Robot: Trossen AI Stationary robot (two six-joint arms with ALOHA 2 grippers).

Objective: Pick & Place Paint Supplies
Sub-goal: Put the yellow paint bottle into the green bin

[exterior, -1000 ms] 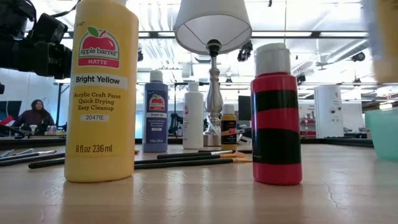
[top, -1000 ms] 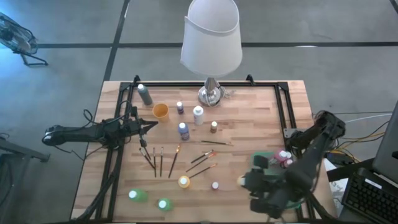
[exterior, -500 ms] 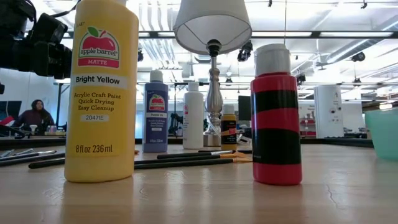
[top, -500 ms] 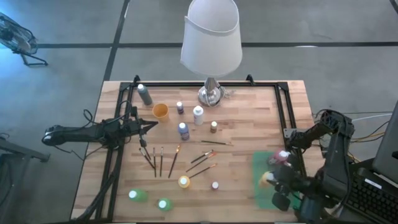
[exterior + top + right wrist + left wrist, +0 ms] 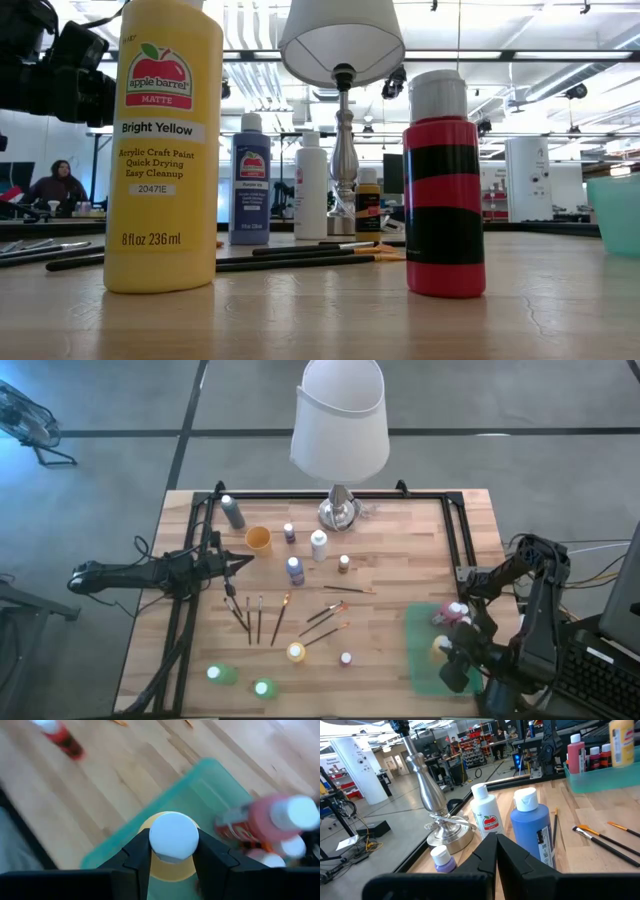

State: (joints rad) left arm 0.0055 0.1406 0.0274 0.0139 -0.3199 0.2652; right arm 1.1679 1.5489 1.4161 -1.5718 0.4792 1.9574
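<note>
My right gripper (image 5: 447, 652) is shut on a yellow paint bottle (image 5: 172, 862) with a white cap, held above the green tray (image 5: 425, 635) at the table's near right. Pink bottles (image 5: 270, 820) stand in the tray's far end. Several more bottles stand on the wood, among them a blue one (image 5: 295, 569), a white one (image 5: 318, 544), a yellow one (image 5: 296, 652) and a red one (image 5: 346, 658). Dark-handled brushes (image 5: 255, 618) lie flat near the middle. My left gripper (image 5: 245, 560) waits at the left, shut on nothing. My right gripper pinches the yellow bottle at its white cap (image 5: 174, 836), one finger (image 5: 142, 852) on each side. The fingers slant down from above. The bottle hangs below them, cap up, lifted clear over the tray.
A tall lamp with a white shade (image 5: 340, 420) stands at the far middle on a metal base (image 5: 340, 512). A black frame (image 5: 455, 530) runs along the far, left and right sides. Two green bottles (image 5: 220, 674) stand at the near left.
My right gripper has carried the yellow bottle toward the table's right edge, from beside the tray's left side to over the tray. It has sunk a little and its wrist has rolled. The bottle stays lifted clear.
</note>
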